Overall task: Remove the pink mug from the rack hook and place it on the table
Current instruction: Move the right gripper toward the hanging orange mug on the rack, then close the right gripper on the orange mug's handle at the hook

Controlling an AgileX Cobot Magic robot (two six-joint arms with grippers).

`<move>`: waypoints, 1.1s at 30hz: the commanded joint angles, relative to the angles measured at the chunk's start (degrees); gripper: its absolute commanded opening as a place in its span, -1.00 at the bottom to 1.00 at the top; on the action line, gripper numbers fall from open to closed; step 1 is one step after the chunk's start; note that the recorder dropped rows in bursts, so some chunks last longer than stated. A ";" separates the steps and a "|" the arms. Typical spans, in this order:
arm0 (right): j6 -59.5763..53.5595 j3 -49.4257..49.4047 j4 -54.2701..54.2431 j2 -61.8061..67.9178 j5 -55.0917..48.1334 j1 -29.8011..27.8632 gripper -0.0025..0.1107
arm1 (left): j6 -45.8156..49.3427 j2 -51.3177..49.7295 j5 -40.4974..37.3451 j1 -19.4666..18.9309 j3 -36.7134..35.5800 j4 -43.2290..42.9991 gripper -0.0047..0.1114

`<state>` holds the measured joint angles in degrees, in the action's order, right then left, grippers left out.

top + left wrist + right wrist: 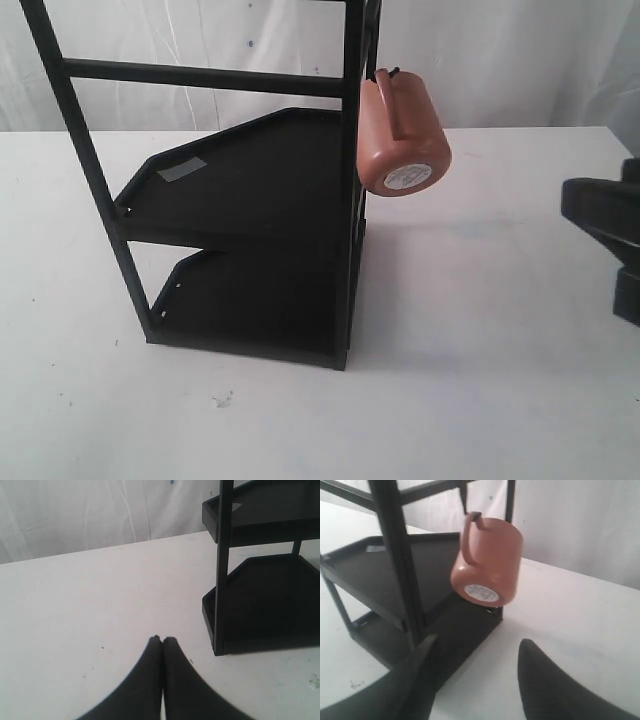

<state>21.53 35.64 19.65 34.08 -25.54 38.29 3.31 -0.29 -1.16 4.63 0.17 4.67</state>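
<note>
One pink mug point(403, 130), two shelves point(250, 175)

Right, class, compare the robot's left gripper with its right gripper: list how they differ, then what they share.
The left gripper has its jaws pressed shut; the right gripper has its jaws spread apart. The left gripper looks over the table beside the rack; the right gripper faces the pink mug hanging on the rack. Both are black and hold nothing.
</note>
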 commanded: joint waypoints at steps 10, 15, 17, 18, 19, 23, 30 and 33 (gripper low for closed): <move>2.71 12.25 19.61 24.04 10.57 8.55 -0.14 | -0.38 0.29 -0.23 -0.14 -0.17 -0.07 -0.92; 19.82 12.34 40.80 26.67 4.51 8.55 -0.14 | -0.38 0.29 -0.23 -0.14 -0.17 -0.07 -0.92; 30.94 12.34 49.67 27.22 3.13 8.55 -0.14 | -0.38 0.29 -0.23 -0.14 -0.17 -0.07 -0.92; 34.83 12.34 52.21 27.91 3.83 8.55 -0.14 | -0.38 0.29 -0.23 -0.14 -0.17 -0.07 -0.92; 36.38 12.34 53.35 28.64 4.38 8.55 -0.14 | -0.38 0.29 -0.23 -0.14 -0.17 -0.07 -0.92; 40.53 12.34 58.81 33.19 1.82 8.55 -0.14 | -0.38 0.29 -0.23 -0.14 -0.17 -0.07 -0.92; 53.42 12.34 70.50 34.75 2.12 8.45 -0.14 | -0.38 0.29 -0.23 -0.14 -0.17 -0.07 -0.92; 58.02 12.34 74.34 36.09 -0.83 8.45 -0.14 | -0.38 0.29 -0.23 -0.14 -0.17 -0.07 -0.92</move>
<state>74.74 47.75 89.57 69.17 -24.21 46.80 3.31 -0.29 -1.16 4.63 0.17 4.67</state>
